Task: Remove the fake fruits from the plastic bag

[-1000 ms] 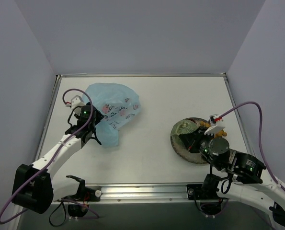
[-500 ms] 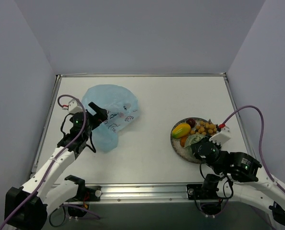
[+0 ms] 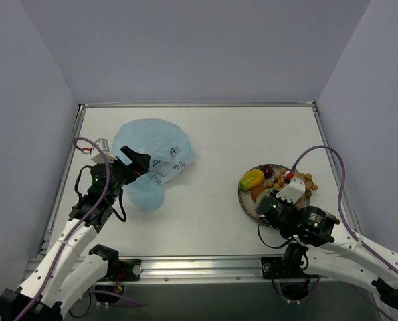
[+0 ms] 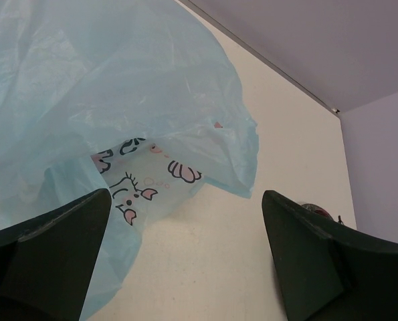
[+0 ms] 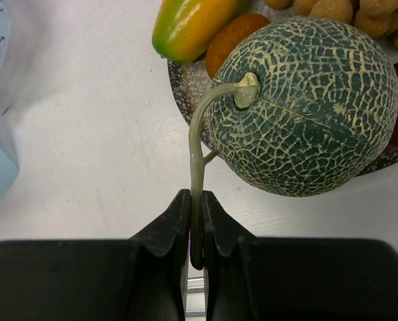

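Observation:
The light-blue plastic bag [image 3: 152,150] lies crumpled at the left; it fills the upper left of the left wrist view [image 4: 118,87]. My left gripper [image 3: 136,162] is open and empty at the bag's near edge [image 4: 185,195]. On the speckled plate [image 3: 244,197] lie the mango [image 3: 251,179], a dark red fruit [image 3: 268,171], the bunch of tan balls [image 3: 296,179] and an orange piece [image 3: 257,192]. My right gripper [image 3: 269,200] is shut on the stem [image 5: 197,154] of the green netted melon [image 5: 306,107], which rests on the plate's near edge [image 5: 185,83].
Metal rails border the table at the back, sides and front. Grey walls enclose the table on three sides. Purple cables loop from both wrists. Bare tabletop lies between the bag and the plate.
My left gripper has risen at the bag's edge. My right arm has pulled back towards the near edge, uncovering the fruits on the plate.

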Controlling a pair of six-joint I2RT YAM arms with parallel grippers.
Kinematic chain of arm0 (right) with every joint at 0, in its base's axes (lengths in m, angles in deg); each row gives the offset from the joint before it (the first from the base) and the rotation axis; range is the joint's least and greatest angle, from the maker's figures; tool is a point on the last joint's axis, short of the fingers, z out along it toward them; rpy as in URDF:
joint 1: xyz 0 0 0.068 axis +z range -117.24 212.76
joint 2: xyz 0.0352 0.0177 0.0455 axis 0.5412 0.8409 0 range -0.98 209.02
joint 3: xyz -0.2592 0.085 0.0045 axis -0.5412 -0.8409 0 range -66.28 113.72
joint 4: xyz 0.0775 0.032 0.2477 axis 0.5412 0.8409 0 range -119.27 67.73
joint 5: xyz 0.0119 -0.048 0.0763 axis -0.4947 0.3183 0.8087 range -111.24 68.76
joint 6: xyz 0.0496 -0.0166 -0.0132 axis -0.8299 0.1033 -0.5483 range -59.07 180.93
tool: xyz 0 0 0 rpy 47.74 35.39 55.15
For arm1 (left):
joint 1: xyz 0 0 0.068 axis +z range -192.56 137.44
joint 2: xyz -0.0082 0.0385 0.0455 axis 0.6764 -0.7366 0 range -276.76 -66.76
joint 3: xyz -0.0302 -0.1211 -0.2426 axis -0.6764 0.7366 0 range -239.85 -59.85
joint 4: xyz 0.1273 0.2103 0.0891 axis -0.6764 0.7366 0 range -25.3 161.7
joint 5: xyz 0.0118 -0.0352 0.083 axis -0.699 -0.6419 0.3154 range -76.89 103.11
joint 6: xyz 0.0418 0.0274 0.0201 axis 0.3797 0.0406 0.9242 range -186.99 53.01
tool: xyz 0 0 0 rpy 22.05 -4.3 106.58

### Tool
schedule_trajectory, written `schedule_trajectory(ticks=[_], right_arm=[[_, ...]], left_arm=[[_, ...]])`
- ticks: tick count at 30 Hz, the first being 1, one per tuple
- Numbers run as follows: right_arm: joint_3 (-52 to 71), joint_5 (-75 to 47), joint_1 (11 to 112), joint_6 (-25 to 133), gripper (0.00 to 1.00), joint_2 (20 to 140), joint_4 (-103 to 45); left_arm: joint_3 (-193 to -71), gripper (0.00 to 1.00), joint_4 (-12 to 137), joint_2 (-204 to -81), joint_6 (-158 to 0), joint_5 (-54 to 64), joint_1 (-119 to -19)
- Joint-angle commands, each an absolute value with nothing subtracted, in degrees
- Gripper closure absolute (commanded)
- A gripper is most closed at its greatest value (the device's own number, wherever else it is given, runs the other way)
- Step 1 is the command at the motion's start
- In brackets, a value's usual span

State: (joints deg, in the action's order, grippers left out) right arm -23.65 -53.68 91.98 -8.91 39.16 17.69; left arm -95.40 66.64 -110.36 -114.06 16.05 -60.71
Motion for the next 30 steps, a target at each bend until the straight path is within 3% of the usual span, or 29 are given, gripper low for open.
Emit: schedule_trajectory(ticks=[1, 5, 9, 13, 15, 18, 27, 30], right_arm=[[-26.3, -54.5, 91.9, -12.3, 1.00, 39.2, 18.5], [-26.4, -55.2, 92.0, -12.5, 0.91, 39.0, 18.5], [-26.2, -54.4, 92.0, -12.5, 0.68, 40.9, 18.5], [-25.5, -53.6, 92.1, -11.6, 0.55, 43.1, 18.4], [-24.5, -53.3, 92.3, -10.7, 0.40, 43.1, 18.2], [-22.3, -53.8, 92.8, -9.6, 0.25, 42.7, 18.1], [-17.0, -56.2, 95.1, -7.8, 0.02, 42.6, 18.1], [-14.2, -57.4, 95.9, -6.4, 0.01, 42.5, 17.8]], left_arm=[[-99.3, 0.06, 67.7, -109.1, -113.2, 13.4, -60.8], [-99.2, 0.06, 67.9, -108.9, -113.1, 13.1, -60.8], [-99.3, 0.06, 68.0, -109.3, -113.0, 13.1, -60.8], [-99.5, 0.06, 67.9, -109.1, -113.2, 11.4, -60.8], [-99.8, 0.06, 67.9, -108.9, -113.2, 11.1, -60.8], [-100.8, 0.06, 68.6, -108.5, -113.0, 10.7, -60.8], [-102.6, 0.06, 71.9, -105.4, -112.6, 9.0, -60.8], [-103.1, 0.06, 72.8, -104.5, -112.3, 8.1, -60.8]])
